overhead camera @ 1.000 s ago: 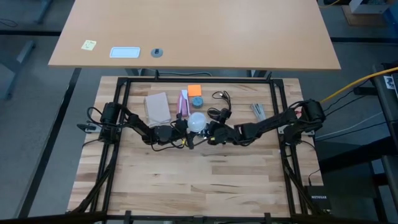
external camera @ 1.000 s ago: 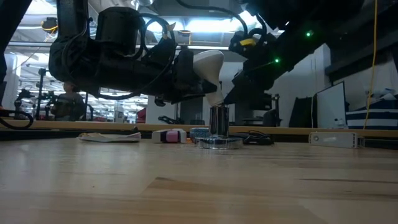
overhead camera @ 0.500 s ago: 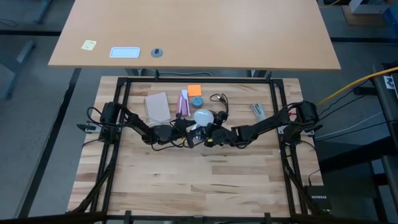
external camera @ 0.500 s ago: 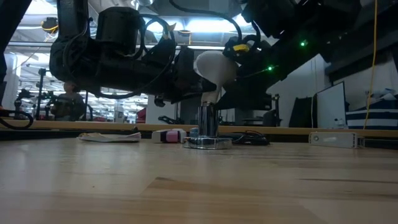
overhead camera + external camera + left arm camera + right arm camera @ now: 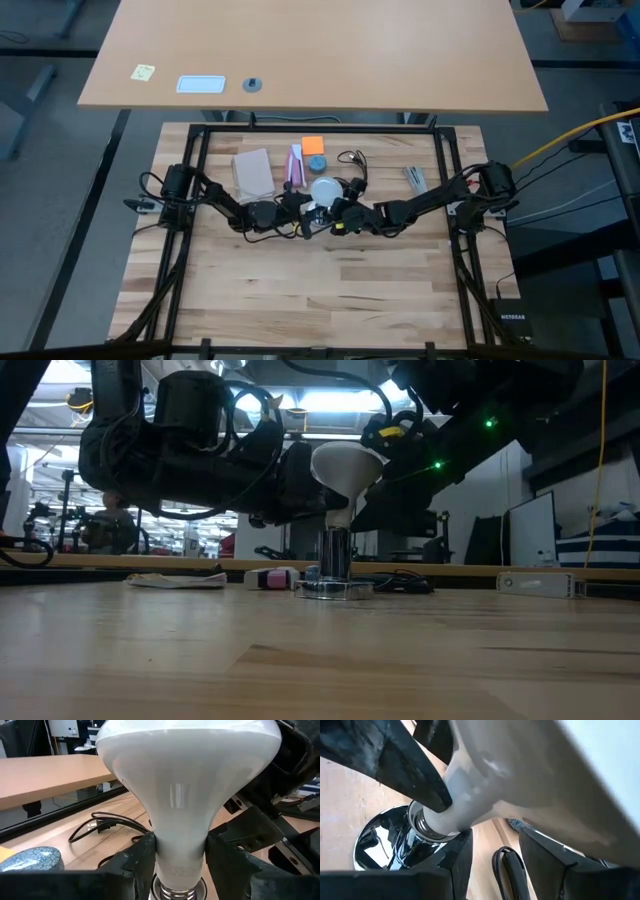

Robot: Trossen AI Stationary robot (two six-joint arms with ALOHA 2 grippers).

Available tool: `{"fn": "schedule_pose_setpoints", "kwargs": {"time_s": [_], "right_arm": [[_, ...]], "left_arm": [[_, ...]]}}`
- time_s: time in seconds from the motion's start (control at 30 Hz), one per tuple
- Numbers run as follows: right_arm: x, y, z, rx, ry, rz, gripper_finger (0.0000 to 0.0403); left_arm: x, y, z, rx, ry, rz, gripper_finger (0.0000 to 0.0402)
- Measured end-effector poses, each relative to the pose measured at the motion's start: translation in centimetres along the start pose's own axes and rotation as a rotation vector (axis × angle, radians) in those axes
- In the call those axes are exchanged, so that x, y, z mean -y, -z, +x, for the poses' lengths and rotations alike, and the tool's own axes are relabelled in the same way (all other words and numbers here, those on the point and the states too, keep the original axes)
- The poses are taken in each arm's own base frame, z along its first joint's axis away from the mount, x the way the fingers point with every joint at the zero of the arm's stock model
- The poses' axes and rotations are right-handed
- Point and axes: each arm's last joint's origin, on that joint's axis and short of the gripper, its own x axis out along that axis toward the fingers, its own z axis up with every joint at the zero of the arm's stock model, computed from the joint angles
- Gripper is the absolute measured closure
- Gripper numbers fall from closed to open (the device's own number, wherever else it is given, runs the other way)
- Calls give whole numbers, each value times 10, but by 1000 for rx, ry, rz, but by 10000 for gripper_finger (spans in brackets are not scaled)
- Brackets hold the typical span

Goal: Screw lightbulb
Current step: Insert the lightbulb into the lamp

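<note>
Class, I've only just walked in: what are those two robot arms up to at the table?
The left gripper holds the frosted white lightbulb by its narrow neck, upright over the shiny round metal socket mid-table. The bulb's screw base sits at the socket's mouth. The right gripper is close beside the neck, jaws apart.

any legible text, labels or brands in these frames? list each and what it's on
"NETGEAR": on the dark box on the floor by the table's right corner, high view; tiny, read with some doubt.
Faint grey print on the lightbulb neck, left wrist view: too blurred to read.
Yellow sticky note on the far desk: marks too small to read.
Nothing else legible.
</note>
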Motion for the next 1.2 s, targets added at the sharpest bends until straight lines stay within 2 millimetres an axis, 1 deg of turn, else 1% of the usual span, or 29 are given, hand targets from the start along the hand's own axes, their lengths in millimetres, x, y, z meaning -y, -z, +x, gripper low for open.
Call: {"fn": "schedule_pose_setpoints", "kwargs": {"time_s": [0.17, 0.37, 0.5, 0.67, 1.0, 1.2], "right_arm": [[0, -3, 0, 24, 5, -29, 236], [-1, -10, -2, 13, 0, -76, 236], [-5, -9, -5, -1, -31, -100, 236], [-9, -10, -9, 4, -54, -109, 236], [-9, -10, -10, -1, -63, -115, 236], [-10, -5, -11, -46, -88, -129, 236]], "left_arm": [[0, 0, 0, 4, -4, 52, 247], [2, 1, -1, -5, -6, 58, 247], [4, 5, -3, -50, 7, 61, 247], [6, 7, -6, -64, 18, 49, 247], [7, 8, -7, -66, 27, 78, 247], [7, 8, -6, -66, 35, 93, 247]]}}
